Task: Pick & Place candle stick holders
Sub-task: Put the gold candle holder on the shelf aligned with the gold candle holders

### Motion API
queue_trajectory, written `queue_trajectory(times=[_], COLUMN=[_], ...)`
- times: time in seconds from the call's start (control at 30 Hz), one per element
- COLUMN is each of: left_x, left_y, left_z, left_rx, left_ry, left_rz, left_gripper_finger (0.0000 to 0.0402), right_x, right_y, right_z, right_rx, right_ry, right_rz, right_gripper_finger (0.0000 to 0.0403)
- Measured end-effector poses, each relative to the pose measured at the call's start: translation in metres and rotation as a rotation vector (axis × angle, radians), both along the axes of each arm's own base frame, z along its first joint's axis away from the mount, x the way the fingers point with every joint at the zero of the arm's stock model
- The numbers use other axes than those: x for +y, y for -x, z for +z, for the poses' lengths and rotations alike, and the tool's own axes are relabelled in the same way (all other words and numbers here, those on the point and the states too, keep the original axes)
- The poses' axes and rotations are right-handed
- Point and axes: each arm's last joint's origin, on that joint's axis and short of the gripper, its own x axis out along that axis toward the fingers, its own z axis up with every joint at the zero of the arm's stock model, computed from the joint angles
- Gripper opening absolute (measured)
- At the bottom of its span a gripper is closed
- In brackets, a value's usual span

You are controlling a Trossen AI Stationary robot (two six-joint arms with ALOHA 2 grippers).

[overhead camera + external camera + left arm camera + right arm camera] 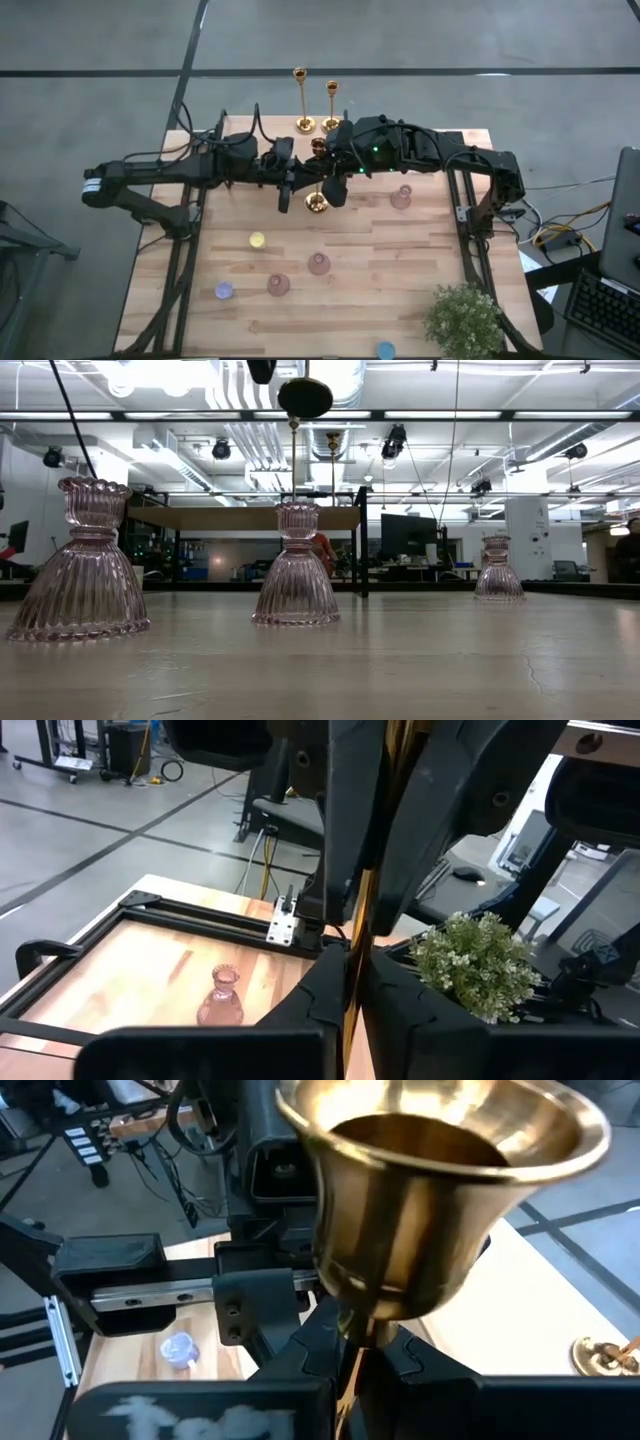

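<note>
Both grippers, left (352, 982) and right (350, 1365), are clamped on one candle stick holder (317, 190) mid-table.
Stem could be bent or holder dropped (two arms pulling apart) unless one grip is released first.

Your wooden table (400, 270) carries three pink glass holders (319, 264), small yellow (257, 240) and purple candles (223, 290), a blue candle (386, 350) at the near edge, and a plant (465, 318). Two gold candlesticks (303, 124) stand at the far edge.
</note>
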Motion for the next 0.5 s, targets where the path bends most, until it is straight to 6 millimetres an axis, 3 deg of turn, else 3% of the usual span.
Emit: queue_trajectory(times=[0.33, 0.5], left_x=[0.003, 0.005], left_y=[0.010, 0.021], left_z=[0.007, 0.015], left_rx=[-0.022, -0.058], left_ry=[0.000, -0.001], left_rz=[0.014, 0.031], left_gripper_finger=[0.0021, 0.0021], right_x=[0.000, 0.000], right_y=[-0.001, 0.000], right_z=[0.003, 0.002], right_rx=[-0.032, -0.025], right_ry=[-0.018, -0.060], right_rz=[-0.016, -0.030], right_gripper_finger=[0.0017, 0.0055])
